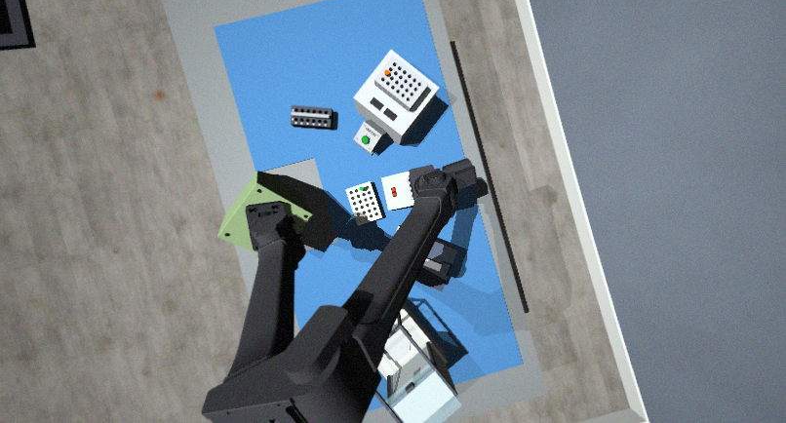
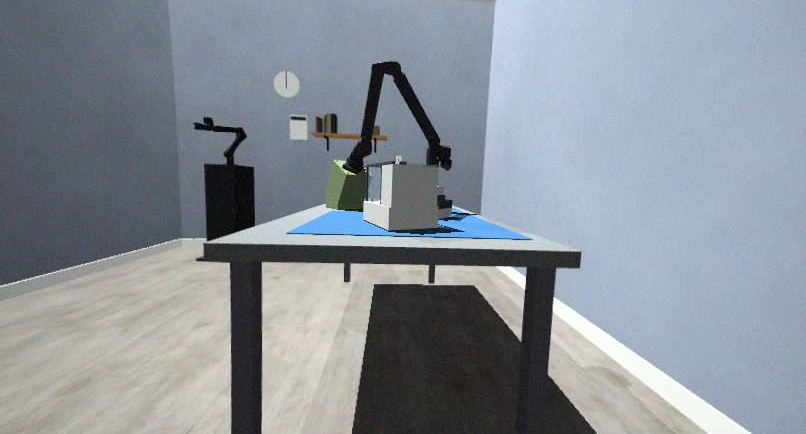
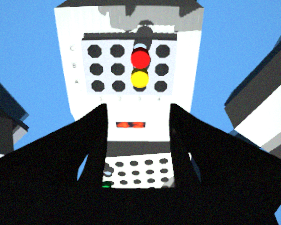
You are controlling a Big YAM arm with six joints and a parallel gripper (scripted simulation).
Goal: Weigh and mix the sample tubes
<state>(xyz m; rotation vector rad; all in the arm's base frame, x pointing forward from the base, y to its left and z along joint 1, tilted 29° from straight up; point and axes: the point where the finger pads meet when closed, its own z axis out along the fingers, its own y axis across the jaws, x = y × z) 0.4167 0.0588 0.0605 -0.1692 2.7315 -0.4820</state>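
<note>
In the wrist view my gripper [image 3: 138,112] hangs straight above the white dry block DB [image 3: 70,95] [image 1: 397,191], fingers part open with nothing between them. Tube A's yellow cap [image 3: 140,79] sits in a middle-row bore of the block, right in front of a red-capped tube [image 3: 140,59]. The white rack RK [image 1: 364,202] [image 3: 139,171] stands just in front of the block; tube B's green cap [image 1: 362,188] shows in it. In the top view my wrist [image 1: 434,182] covers the block's bores. The mixer MX [image 1: 393,101] with its green START key [image 1: 365,139] stands further off.
An orange-capped tube [image 1: 387,72] sits in the mixer's block. The dark magnet block MG [image 1: 311,116] lies to the left of the mixer. The dark spectrophotometer [image 1: 440,260] and the glass-boxed balance [image 1: 417,365] [image 2: 403,197] stand under my arm. A green wedge [image 1: 242,211] bears the arm's base.
</note>
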